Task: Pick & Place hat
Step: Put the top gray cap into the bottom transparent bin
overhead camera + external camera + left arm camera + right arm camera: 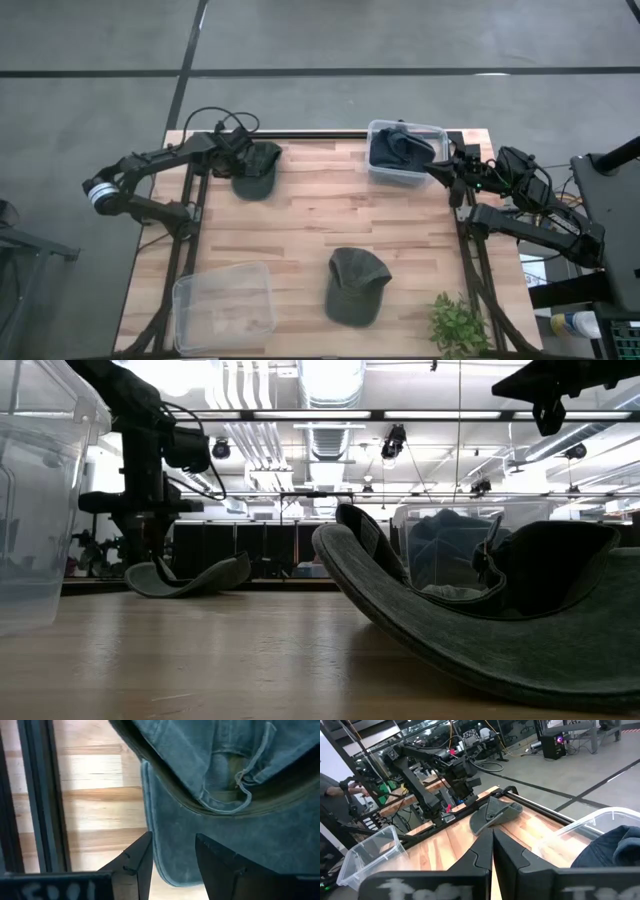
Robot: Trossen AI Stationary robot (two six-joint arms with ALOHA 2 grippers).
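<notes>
Left tool (pixel 240 146) hangs over the soft green hat (pixel 256 168) at the far left corner of the wooden desk (pixel 300 225), fingers apart, not gripping its brim. Right tool (pixel 444 172), fingers pressed together, waits beside the clear tub (pixel 378 165) of dark cloth.

The middle of the table (pixel 300 225) is bare wood, so a gripper could pass there. A green hat (pixel 355 285) lies near the front. An empty clear bin (pixel 223 305) and a small plant (pixel 458 325) block the front corners.
</notes>
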